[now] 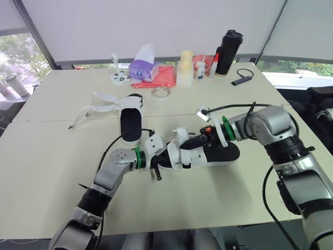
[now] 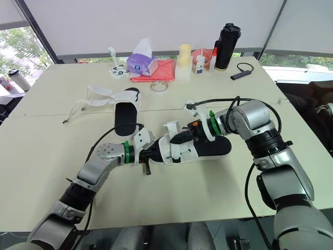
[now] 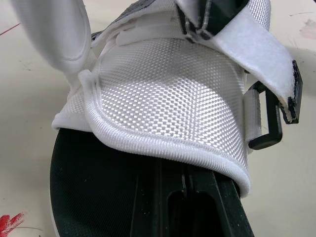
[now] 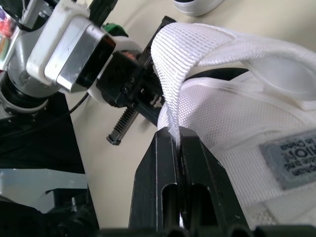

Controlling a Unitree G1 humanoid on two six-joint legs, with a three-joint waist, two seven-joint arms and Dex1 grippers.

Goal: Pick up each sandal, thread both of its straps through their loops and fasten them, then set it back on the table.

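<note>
A black-soled sandal (image 1: 221,152) with white mesh straps lies on the table's middle, held between both grippers. My left gripper (image 1: 164,159) is shut on its toe end, one finger (image 3: 190,207) lying on the black footbed under the mesh upper (image 3: 168,98). My right gripper (image 4: 174,143) is shut on a white strap (image 4: 182,54), pinching it just above the upper. A black buckle loop (image 3: 264,123) hangs at the upper's side. The second sandal (image 1: 130,124) lies farther back on the left, its straps (image 1: 99,107) loose and spread out.
Along the far edge stand a purple tissue pack (image 1: 143,67), a red cloth (image 1: 165,76), a pale bottle (image 1: 186,67), small bottles (image 1: 202,67) and a black flask (image 1: 228,52). A tape ring (image 1: 161,92) and a black cabled device (image 1: 243,79) lie nearby.
</note>
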